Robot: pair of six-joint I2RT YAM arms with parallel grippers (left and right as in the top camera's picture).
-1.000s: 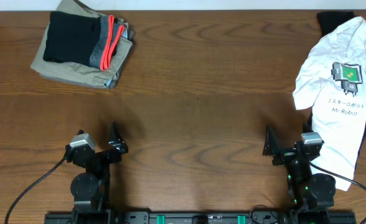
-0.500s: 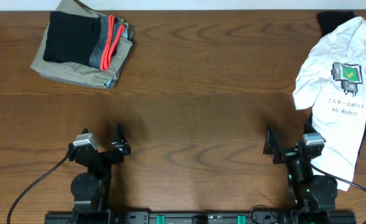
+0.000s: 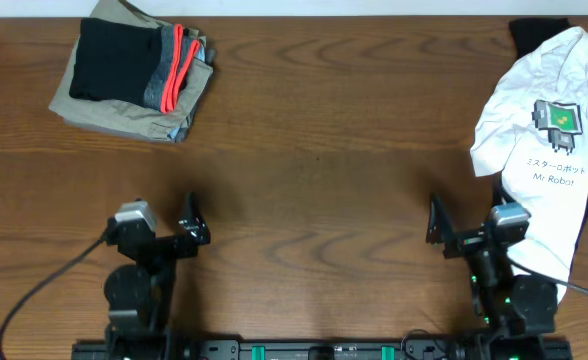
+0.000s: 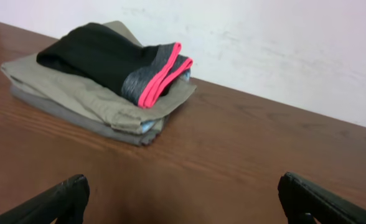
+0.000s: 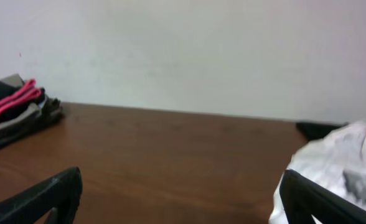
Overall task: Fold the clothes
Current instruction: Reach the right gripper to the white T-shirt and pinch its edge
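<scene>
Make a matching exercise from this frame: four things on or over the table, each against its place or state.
Things:
1. white T-shirt
2. folded khaki and black stack
3. black garment
4. left tool

Places or states:
A. far left corner, neatly piled
B. near left, open, holding nothing
C. right edge, crumpled, print facing up
D. far right corner, partly under another garment

Pairs: 1-C, 2-A, 3-D, 4-B

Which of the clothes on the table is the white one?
The T-shirt at the right edge, with a robot print; the folded stack at far left is khaki, black and grey.
</scene>
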